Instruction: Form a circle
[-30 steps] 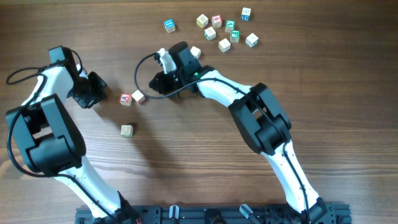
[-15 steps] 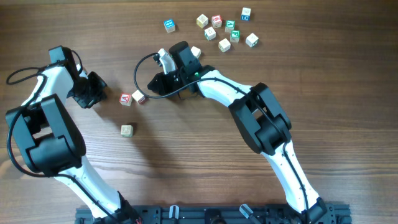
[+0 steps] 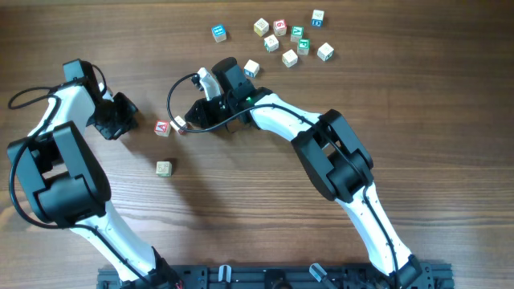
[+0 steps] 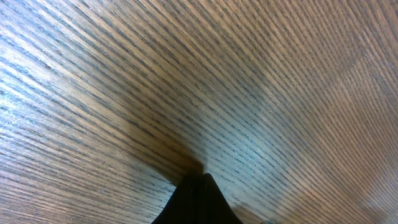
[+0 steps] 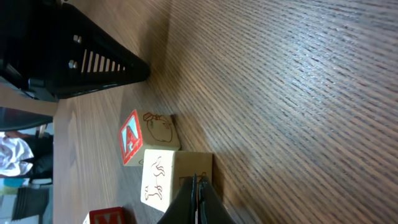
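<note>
Two pale wooden cubes [image 5: 149, 134] sit together, one red-lettered.

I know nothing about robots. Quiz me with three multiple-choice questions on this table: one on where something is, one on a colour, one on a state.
1. Where do the right jaws point?
A) into the top cluster of cubes
B) at the pale cube beside the A cube
C) at the table's edge

2. What colour is the A cube's letter face?
A) blue
B) green
C) red

3. How do the right jaws stand?
A) shut
B) wide open
C) clamped round a cube

Answers: 1 B, the right wrist view shows their tip at that cube. 2 C, the face around the A is printed red. 3 A, they meet with no gap and nothing between them.
</note>
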### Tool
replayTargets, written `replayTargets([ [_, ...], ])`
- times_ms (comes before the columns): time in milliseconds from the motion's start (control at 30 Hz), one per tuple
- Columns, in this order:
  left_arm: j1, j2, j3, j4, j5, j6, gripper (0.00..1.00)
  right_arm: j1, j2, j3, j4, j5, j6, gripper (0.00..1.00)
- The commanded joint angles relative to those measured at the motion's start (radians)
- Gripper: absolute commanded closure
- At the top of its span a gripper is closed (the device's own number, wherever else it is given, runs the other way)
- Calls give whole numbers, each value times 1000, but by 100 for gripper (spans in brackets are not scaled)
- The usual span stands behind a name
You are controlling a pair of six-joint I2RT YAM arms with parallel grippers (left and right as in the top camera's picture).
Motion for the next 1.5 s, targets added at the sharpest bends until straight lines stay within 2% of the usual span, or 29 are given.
replayTargets([
  [0, 8, 6, -9, 6, -43, -8, 96, 2, 16, -3, 2, -51, 10, 96],
  [967, 8, 6, -9, 9, -43, -8, 96, 2, 16, -3, 46, -69, -5, 96],
  [1167, 8, 6, -9, 9, -43, -8, 96, 2, 16, -3, 58, 19, -46, 96],
  [1467, 8, 6, -9, 10, -43, -8, 96, 12, 16, -3, 62, 34, -74, 96],
])
